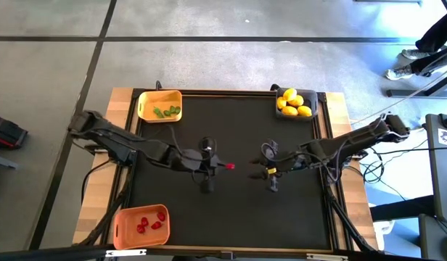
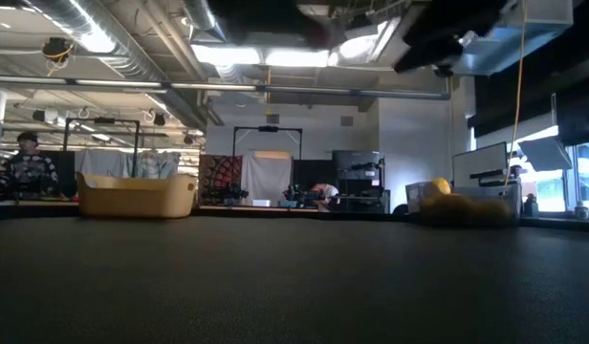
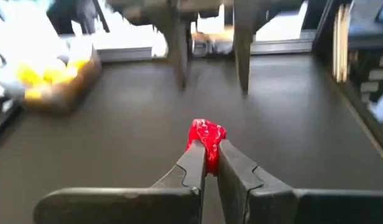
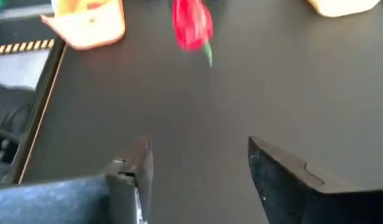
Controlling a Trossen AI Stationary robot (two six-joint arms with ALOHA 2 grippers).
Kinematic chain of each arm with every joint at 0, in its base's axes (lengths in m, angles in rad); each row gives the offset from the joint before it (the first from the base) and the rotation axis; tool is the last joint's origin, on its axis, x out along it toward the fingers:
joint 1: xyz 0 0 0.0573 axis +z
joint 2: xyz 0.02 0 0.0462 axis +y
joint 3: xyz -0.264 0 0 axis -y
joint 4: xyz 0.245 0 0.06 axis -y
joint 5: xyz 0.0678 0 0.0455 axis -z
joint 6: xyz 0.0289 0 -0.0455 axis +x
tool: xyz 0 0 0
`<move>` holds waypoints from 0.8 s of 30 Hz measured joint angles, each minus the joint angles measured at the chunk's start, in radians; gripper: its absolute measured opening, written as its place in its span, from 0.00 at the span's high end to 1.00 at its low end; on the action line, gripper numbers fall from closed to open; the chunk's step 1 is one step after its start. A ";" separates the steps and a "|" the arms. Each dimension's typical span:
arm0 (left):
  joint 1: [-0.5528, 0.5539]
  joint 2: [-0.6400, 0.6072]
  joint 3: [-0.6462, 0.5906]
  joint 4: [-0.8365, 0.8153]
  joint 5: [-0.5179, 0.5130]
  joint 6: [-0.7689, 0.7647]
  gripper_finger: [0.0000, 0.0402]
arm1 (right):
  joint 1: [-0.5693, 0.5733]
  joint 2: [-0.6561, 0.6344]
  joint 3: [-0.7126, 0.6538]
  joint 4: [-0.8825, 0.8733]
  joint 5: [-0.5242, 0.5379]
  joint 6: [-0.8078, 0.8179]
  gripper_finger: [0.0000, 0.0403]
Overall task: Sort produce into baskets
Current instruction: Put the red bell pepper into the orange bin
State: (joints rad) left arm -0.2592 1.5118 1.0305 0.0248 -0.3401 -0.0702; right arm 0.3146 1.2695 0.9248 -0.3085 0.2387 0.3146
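So the right gripper [image 4: 201, 180] sits at the bottom of the frame with its two dark fingers [image 4: 281, 177] spread apart and nothing between them, a red piece [image 4: 191, 25] with a green stem up top center, and the orange basket [image 4: 86, 22] upper left.

In the left wrist view the red piece [image 3: 206, 138] is partly covered by the closed fingers [image 3: 193, 167] of the left end effector [image 3: 207, 163], so its full shape cannot be told. In the right wrist view it is blurred and its top is cut off by the picture's edge. The orange basket [image 4: 87, 22] and the yellow basket [image 4: 347, 6] are also cut off there. From above, the pieces inside the dark grey basket [image 1: 314, 98] are too small to count surely. In the low view both arms are only dark, blurred shapes at the upper edge, and the tabletop [image 2: 294, 282] hides the basket floors.
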 joint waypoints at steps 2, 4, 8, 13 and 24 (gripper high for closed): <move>-0.016 -0.036 0.007 -0.114 -0.001 -0.035 0.94 | 0.000 -0.006 0.000 -0.062 -0.029 0.040 0.49; -0.036 -0.073 0.013 -0.201 -0.001 -0.086 0.94 | 0.000 -0.004 0.000 -0.121 -0.042 0.068 0.49; -0.097 -0.134 0.014 -0.431 0.013 -0.250 0.94 | 0.000 0.018 -0.004 -0.193 -0.043 0.098 0.50; -0.213 -0.188 0.014 -0.681 0.102 -0.483 0.94 | -0.001 0.053 -0.005 -0.217 -0.041 0.099 0.51; -0.509 -0.197 -0.004 -0.809 0.270 -0.983 0.94 | -0.001 0.145 -0.005 -0.217 -0.023 0.062 0.51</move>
State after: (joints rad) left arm -0.7682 1.3148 1.0264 -0.7843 -0.0700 -1.0530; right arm 0.3138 1.4147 0.9199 -0.5256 0.2157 0.3771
